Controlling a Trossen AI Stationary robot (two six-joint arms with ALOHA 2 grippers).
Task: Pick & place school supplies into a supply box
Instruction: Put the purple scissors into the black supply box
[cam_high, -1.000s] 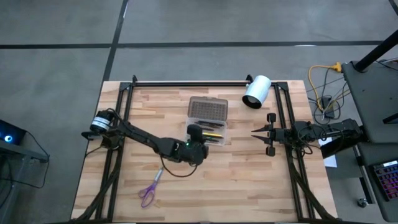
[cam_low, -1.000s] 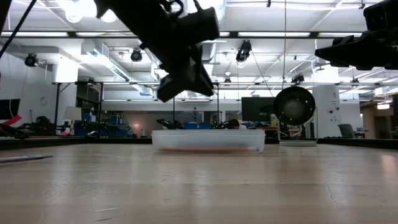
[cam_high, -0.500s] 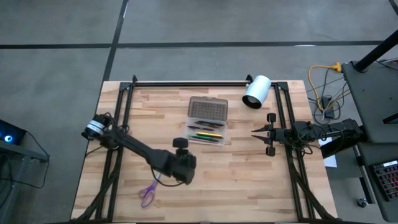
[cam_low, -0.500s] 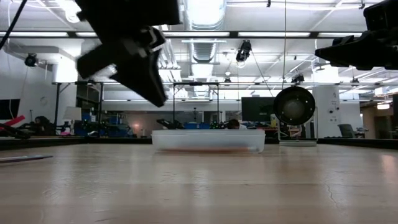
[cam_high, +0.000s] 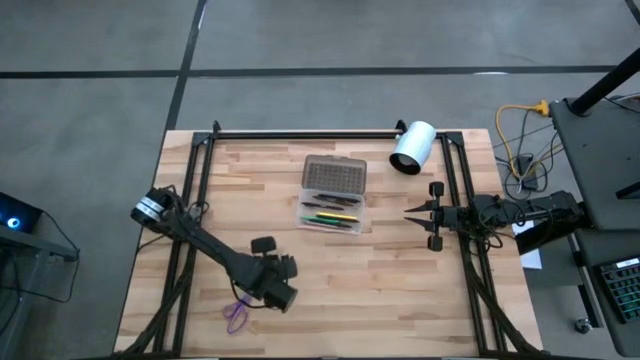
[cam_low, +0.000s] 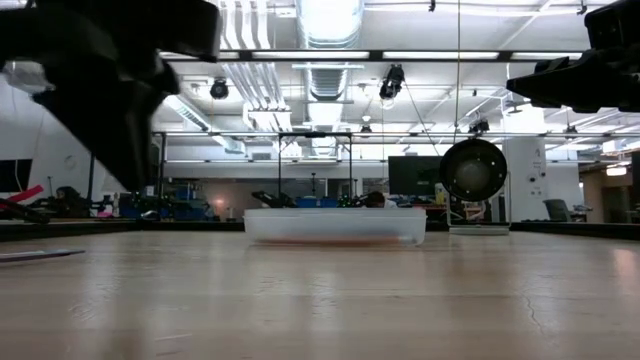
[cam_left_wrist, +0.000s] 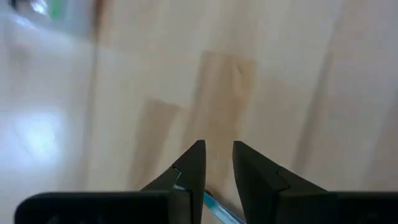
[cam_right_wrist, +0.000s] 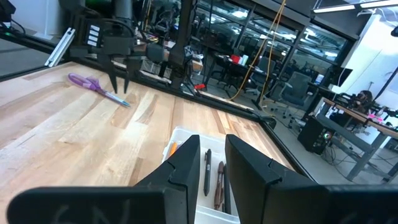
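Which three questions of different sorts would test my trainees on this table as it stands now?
1. True or false: the purple-handled scissors lie inside the supply box.
2. Which gripper hangs over the scissors' blades? A. left gripper B. right gripper
3. Fill in: the supply box's dotted lid is ____.
Key: 1 false, they lie on the table; 2 A; 3 open.
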